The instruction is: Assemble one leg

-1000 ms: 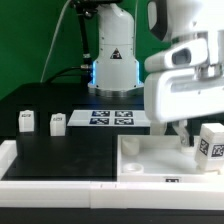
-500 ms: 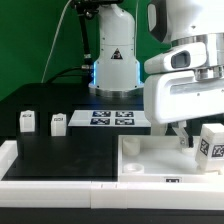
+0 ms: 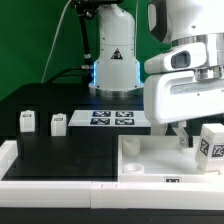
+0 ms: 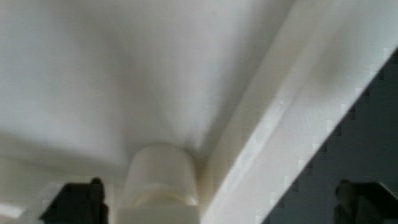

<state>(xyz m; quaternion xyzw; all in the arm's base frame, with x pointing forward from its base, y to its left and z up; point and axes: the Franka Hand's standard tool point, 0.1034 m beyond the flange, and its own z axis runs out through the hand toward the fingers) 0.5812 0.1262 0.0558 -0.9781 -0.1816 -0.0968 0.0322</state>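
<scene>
I see the white tray part (image 3: pixel 150 165) nearest, the leg (image 3: pixel 211 143) standing on its exterior-view right end, long axis vertical, tag facing the camera, gripper (image 4: pixel 219 200) just behind, pointing down at a slight tilt, fingers (image 4: pixel 75 200) spread wide, clasping nothing, marker board (image 3: pixel 112 118) beyond.

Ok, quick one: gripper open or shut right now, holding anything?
Gripper: open, fingers wide apart in the wrist view, holding nothing; a white post sits between them, ungripped.
</scene>
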